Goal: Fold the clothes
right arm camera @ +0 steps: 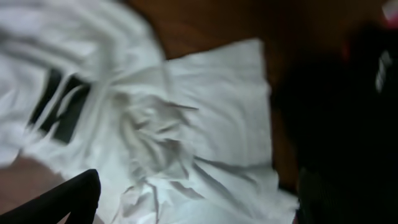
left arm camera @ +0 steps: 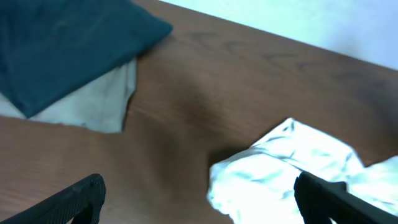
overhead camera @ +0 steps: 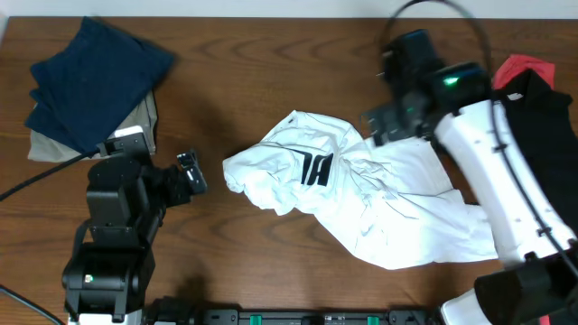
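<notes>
The clothes, a white T-shirt (overhead camera: 379, 203), lie crumpled in the middle of the table, with black lettering (overhead camera: 316, 169) showing on a raised fold. My right gripper (overhead camera: 386, 126) hovers over the shirt's upper right part. In the right wrist view it (right arm camera: 199, 205) is open, with rumpled white cloth (right arm camera: 205, 124) below and nothing gripped. My left gripper (overhead camera: 191, 176) is open and sits just left of the shirt's bunched left end. In the left wrist view that gripper (left arm camera: 199, 205) has its right finger (left arm camera: 329, 199) over the cloth (left arm camera: 292, 162).
A navy folded garment (overhead camera: 95, 81) lies on a beige one (overhead camera: 144, 117) at the back left, also seen in the left wrist view (left arm camera: 62, 43). Red and black garments (overhead camera: 533, 81) are piled at the right edge, under the right arm.
</notes>
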`<state>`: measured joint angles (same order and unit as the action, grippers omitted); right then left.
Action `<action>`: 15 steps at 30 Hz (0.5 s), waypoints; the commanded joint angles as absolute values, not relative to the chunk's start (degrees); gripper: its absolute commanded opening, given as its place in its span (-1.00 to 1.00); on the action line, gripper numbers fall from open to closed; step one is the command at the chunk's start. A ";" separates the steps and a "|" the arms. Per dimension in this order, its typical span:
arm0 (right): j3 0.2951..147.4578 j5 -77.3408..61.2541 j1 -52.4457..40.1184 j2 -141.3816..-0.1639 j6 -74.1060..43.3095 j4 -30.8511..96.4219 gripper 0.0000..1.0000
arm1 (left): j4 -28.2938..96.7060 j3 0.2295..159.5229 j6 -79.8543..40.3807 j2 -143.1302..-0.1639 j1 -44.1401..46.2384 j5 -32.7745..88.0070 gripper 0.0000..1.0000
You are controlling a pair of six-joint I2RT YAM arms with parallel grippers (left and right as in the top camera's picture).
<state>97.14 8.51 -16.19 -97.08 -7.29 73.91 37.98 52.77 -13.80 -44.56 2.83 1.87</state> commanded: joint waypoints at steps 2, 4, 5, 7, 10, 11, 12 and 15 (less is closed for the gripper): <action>96.38 1.26 -6.28 -96.90 -8.71 74.11 0.24 | 37.78 53.69 -16.32 -47.09 2.63 6.94 0.96; 94.54 -0.73 -2.17 -97.17 -7.38 73.93 -0.65 | 38.06 53.69 -17.47 -48.97 2.66 9.52 0.96; 93.30 -0.95 -0.45 -97.32 -7.22 73.67 -0.93 | 38.13 53.69 -18.09 -49.93 2.63 10.74 0.95; 89.43 -0.99 2.96 -97.54 -6.31 72.69 -0.97 | 38.41 53.69 -18.37 -52.38 2.66 13.52 0.96; 82.26 -2.66 6.68 -97.51 -2.72 69.52 -0.98 | 38.76 53.69 -18.37 -56.40 2.66 17.28 0.96; 80.01 -3.49 7.66 -97.54 -1.28 68.10 -0.96 | 38.74 53.69 -18.37 -57.84 2.66 18.46 0.96; 76.75 -3.77 8.95 -97.54 -0.01 65.49 -0.95 | 38.70 53.69 -18.37 -59.46 2.66 19.62 0.96; 69.91 -3.84 11.70 -97.54 -0.05 57.32 -0.94 | 38.70 53.69 -18.37 -63.33 2.66 20.58 0.96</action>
